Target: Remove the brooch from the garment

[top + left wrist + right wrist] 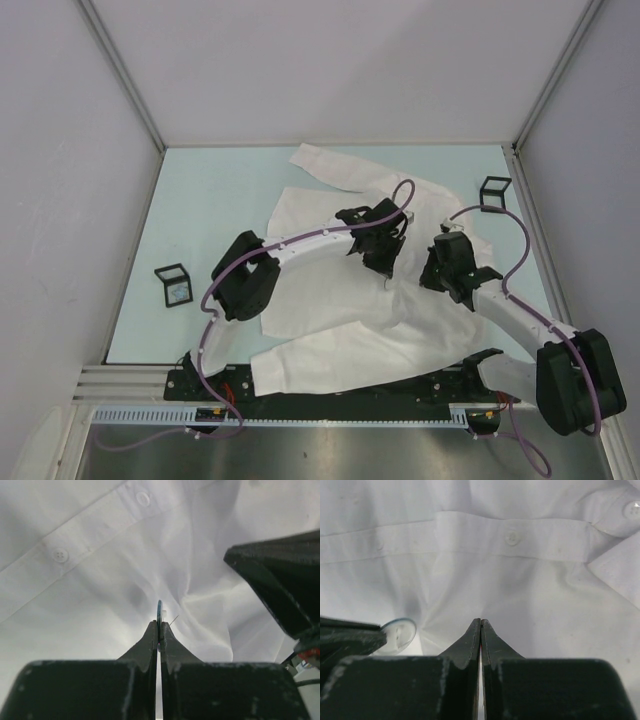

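**Brooch removal, both arms over the shirt.** The left hand (159, 626) was fully closed. Its two fingertips pinched the brooch (159, 611), a thin clear disc seen edge-on directly ahead of the tips. A fine pin (173, 620) projected from the disc toward that hand's right.

The garment (330, 305), a white shirt, lay rumpled on the tabletop (210, 210) beneath both hands. Its cloth was drawn into folds that met just beyond the left fingertips. Whether the pin passed through the cloth could not be told.

The right hand (480, 623) stood close at the left hand's right, its fingers pressed together. Its tips were low over the cloth, short of a button (512, 537) ahead of them. Whether they nipped any cloth could not be told. Seen from this hand, the brooch sat just to the left of the tips.

One black frame (172, 285) stood well to the left of the left hand. A second black frame (494, 190) stood beyond the right hand.
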Available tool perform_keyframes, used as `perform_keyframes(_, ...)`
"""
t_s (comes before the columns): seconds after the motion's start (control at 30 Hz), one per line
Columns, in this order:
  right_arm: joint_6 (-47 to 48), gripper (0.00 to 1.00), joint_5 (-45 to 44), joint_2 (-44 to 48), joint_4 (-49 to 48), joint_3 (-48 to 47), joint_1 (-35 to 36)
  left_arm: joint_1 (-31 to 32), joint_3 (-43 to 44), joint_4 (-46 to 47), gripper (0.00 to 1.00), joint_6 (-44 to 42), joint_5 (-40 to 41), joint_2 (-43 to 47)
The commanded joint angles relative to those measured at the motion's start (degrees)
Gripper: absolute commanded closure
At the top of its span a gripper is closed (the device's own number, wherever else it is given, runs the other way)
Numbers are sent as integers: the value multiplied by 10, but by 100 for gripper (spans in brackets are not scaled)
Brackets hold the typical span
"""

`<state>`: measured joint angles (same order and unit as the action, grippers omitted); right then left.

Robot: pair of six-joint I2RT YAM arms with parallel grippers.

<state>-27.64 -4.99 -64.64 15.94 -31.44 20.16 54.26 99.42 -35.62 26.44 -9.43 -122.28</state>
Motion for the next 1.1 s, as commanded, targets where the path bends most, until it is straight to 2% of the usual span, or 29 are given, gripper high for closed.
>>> perform_keyframes(0.0,-42,96,-12,-23,-7,7,-25,6,41,-60,100,-69,-43,-9)
perform_keyframes(0.17,-92,96,-26,-52,17,16,-86,6,32,-57,100,-68,-24,5)
perform_keyframes(0.33,-122,94,-4,-48,24,37,-159,2,1,-6,100,-51,-15,74)
perform_keyframes(0.57,-131,94,70,-94,32,54,-318,-27,-37,28,100,-31,-72,171)
perform_keyframes(0.73,-96,94,86,-74,28,64,-437,-67,-82,38,100,-30,-110,265)
perform_keyframes(0.87,-67,88,113,-16,17,57,-435,-106,-122,51,100,-31,-161,317)
perform_keyframes(0.97,-27,78,139,54,51,27,-388,-125,-128,49,100,-44,-192,333)
perform_keyframes(1.0,-22,75,142,96,62,16,-346,-134,-128,49,99,-47,-207,335)
perform_keyframes(1.07,-4,64,191,144,57,9,-297,-142,-142,68,99,-53,-230,347)
